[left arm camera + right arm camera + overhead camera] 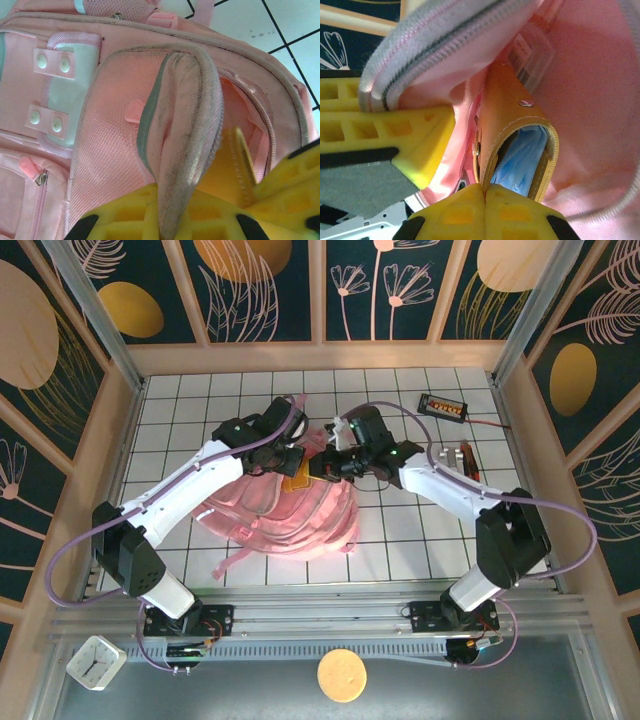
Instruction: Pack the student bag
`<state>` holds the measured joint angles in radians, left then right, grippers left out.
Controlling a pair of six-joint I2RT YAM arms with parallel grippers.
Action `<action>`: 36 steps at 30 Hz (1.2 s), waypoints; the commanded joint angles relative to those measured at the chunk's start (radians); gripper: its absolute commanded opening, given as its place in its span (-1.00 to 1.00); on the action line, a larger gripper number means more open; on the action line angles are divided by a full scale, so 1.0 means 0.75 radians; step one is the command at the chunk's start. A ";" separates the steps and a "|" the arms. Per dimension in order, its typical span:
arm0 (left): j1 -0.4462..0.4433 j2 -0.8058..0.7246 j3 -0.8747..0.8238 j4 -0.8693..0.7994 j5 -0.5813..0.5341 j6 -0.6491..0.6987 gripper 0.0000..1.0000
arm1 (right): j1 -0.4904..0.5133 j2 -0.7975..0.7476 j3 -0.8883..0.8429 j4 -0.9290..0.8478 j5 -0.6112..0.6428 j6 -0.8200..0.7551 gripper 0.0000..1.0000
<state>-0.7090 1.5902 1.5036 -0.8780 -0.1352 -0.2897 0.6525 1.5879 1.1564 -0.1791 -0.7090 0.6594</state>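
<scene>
On the student bag [290, 525], a raised flap [192, 125] stands beside an orange case [515, 120].

We see a pink backpack [285, 515], its mesh pocket the same pink, with pale mint panels [75, 80], white snaps [42, 61] and a grey strip beside the zip. We also find a mustard-orange pouch [512, 125] with pale stitching and something light blue within. The left pincer [170, 212] and the right pincer [484, 192] are bright yellow with black pads. The arms [190, 490] are white with black joints, and their cables [55, 562] are lilac. The table [420, 530] is white, ruled by a dark grid. The walls [260, 310] are dark teal, patterned with peach leaves, flowers and golden ovals.
</scene>
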 commanded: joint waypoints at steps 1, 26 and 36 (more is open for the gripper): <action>-0.008 -0.085 0.035 0.143 0.065 -0.006 -1.00 | 0.005 0.078 0.063 0.068 -0.081 -0.059 -1.00; -0.008 -0.053 -0.080 0.276 0.120 -0.053 -1.00 | -0.195 -0.181 -0.058 0.074 0.174 0.055 0.26; -0.007 -0.016 -0.073 0.303 0.196 -0.065 0.36 | -0.226 -0.296 -0.184 0.006 0.231 0.073 0.18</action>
<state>-0.7128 1.5772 1.4322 -0.7120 -0.0235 -0.3271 0.4915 1.3808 1.0447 -0.1429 -0.5674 0.6991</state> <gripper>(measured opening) 0.432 0.581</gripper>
